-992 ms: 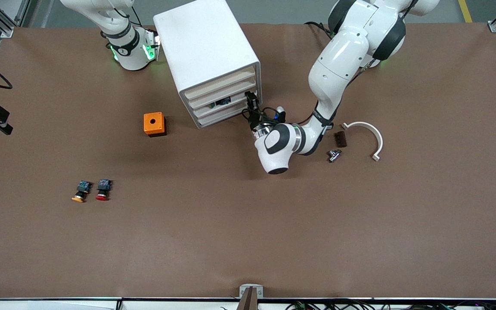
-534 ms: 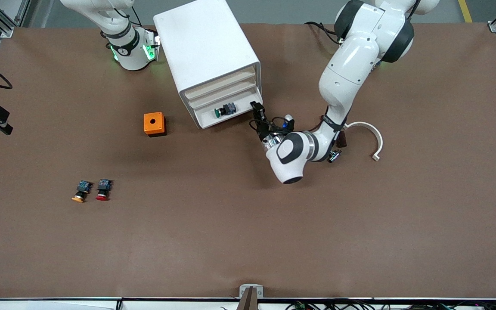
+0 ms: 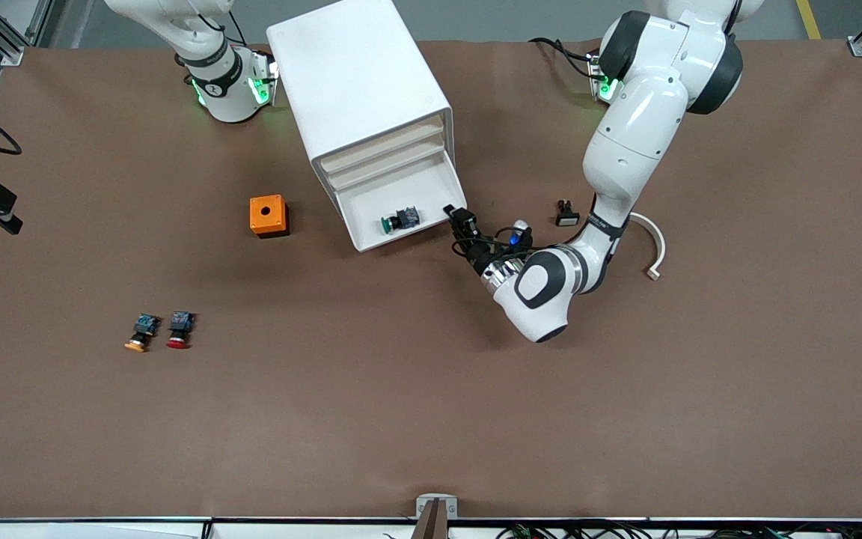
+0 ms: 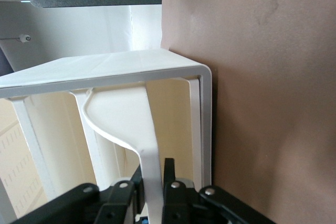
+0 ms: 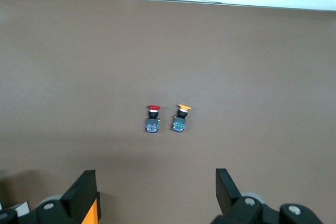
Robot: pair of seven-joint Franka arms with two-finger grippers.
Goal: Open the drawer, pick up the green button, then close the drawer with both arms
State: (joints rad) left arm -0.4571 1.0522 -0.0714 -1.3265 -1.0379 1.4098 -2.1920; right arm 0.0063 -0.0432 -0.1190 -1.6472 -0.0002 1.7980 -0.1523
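The left arm's forearm hides part of the curved white plastic bracket (image 3: 649, 241); the right arm's black gripper (image 5: 157, 188) is cut off by the picture's edge.

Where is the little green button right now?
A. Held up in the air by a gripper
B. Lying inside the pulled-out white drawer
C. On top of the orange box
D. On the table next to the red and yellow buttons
B. The green button lies on the floor of the open drawer, which the left gripper grips at its front corner.
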